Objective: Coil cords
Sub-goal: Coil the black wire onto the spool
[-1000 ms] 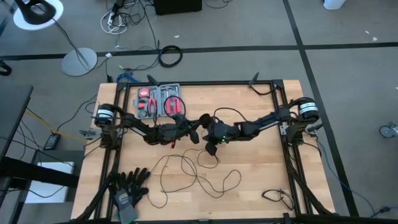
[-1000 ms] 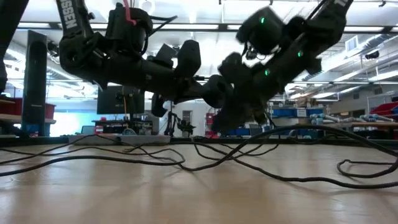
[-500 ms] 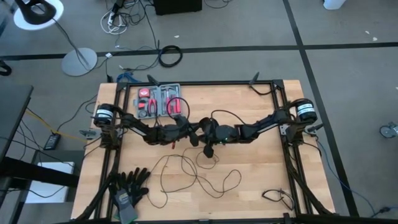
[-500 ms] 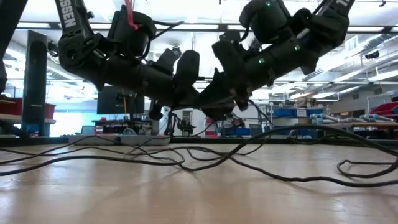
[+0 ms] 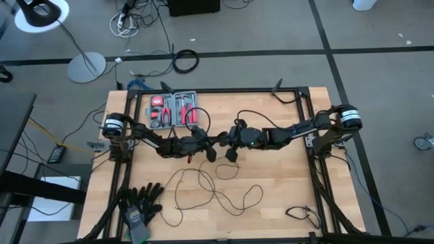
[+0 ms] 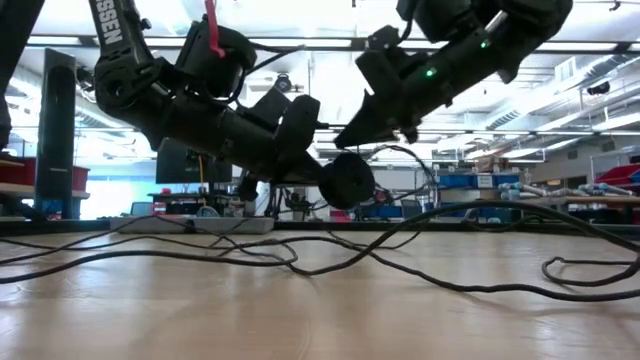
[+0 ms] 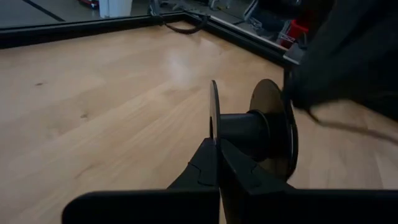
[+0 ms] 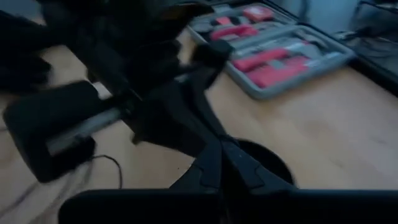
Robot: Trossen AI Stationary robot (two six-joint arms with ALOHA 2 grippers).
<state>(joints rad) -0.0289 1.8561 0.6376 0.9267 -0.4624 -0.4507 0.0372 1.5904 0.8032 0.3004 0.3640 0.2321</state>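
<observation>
- Sprawling across the near half of the tabletop [image 5: 285,193], the cord [image 5: 203,193] lies in loose, crossing loops, not yet coiled at all.
- Judging by how limply it lies, the cord is light, soft and thin. It will likely snag on itself and slip from a pinch, so take it close to its end rather than mid-loop.
- Left claw [image 7: 214,155] sits mid-tabletop, clamped on one thin flange of the puck [image 7: 258,134] at the cord's end.
- Right claw [image 8: 217,162] is closed too, raised just beside the left one. Whether it pinches any wire cannot be made out.
- The puck looks rigid and spool-shaped, two discs on a hub. It is light but smooth, so the flange grip could pivot. The hub is probably the place to wind onto.
</observation>
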